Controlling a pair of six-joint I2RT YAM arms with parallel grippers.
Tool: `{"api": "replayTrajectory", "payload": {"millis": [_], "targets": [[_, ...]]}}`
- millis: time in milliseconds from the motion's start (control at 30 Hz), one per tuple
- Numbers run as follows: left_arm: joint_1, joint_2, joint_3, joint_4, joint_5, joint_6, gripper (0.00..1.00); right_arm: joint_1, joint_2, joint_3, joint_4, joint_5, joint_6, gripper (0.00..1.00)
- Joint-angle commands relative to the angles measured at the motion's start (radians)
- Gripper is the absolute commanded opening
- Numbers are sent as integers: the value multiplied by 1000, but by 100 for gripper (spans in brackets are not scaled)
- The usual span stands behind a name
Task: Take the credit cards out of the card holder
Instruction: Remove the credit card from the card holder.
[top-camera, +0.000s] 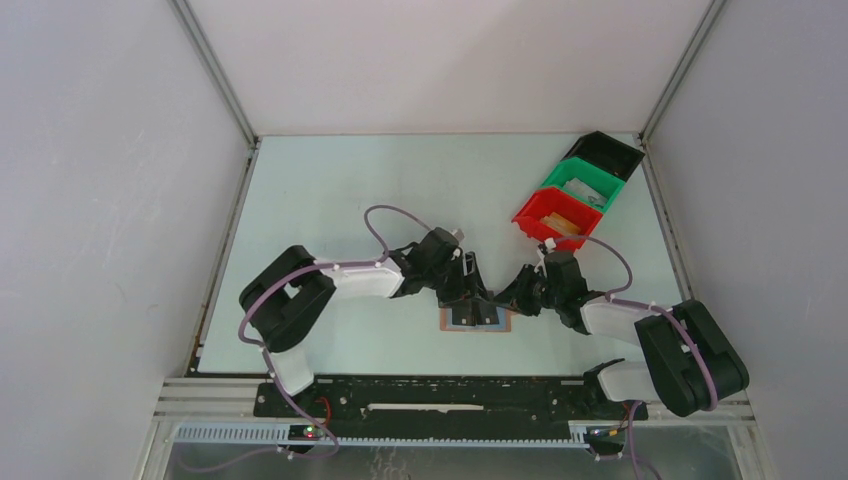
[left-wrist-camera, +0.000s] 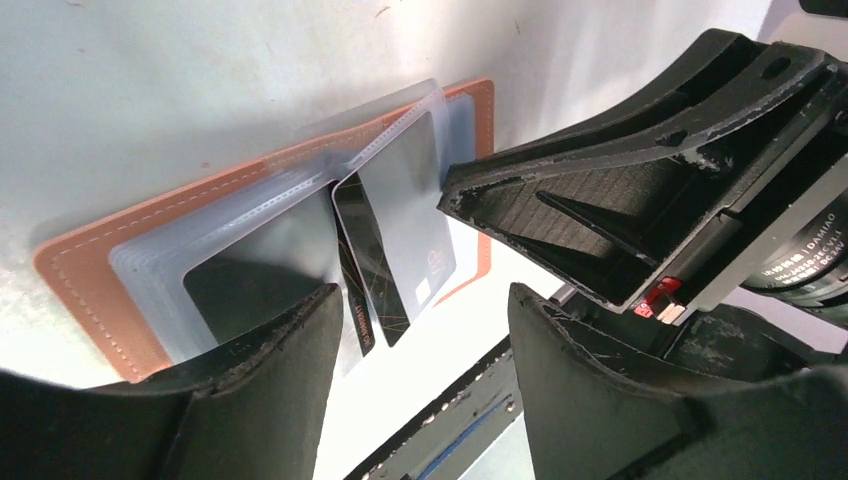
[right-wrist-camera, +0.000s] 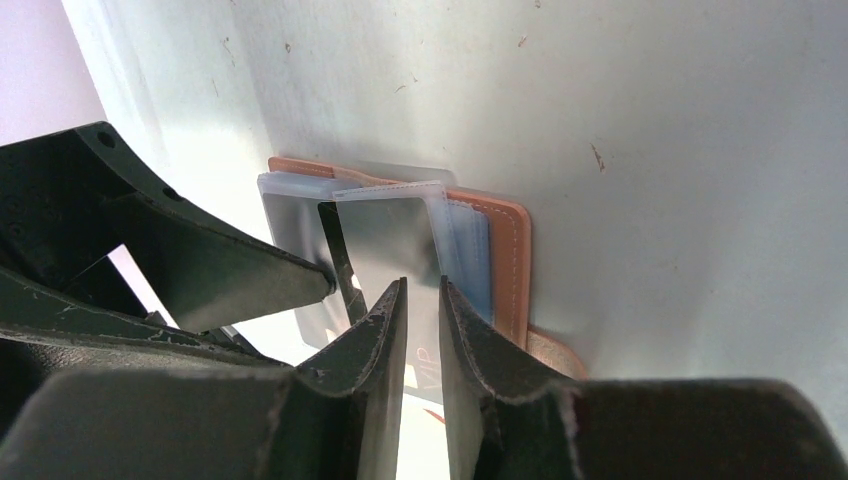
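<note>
The left gripper hangs with its fingers well apart and nothing between them, just over the far side of the card holder. I'd guess it is spread like that so it can close on a card's free edge. Facing it, the right gripper has its fingers drawn narrow, with the tips set against the raised leaf that carries the pale card. I cannot tell whether it nips that leaf or only props it. Either way it seems placed to keep the leaf up and stop the holder from sliding. The holder lies open, leather side down, at the middle of the near edge of the table, and its clear sleeves are fanned like pages. The credit cards I can make out are all inside it: the pale one in the lifted leaf, a black card seen almost edge-on beside it, and a dark one in the sleeve lying flat. The red bin and its neighbours sit well apart, toward the far right corner — nothing over there is in play
</note>
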Motion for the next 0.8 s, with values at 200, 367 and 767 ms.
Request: {"api": "replayTrajectory", "payload": {"millis": [200,367,767], "targets": [[-4,56,36,-209,-120,89,69,2,23,-23,-79,30,-13,27],[-4,73,51,-212,-113,94,68,5,36,-23,-71,27,-12,27],[-5,92,41,-167,-100,78,66,34,63,-20,-40,19,6,27]]}}
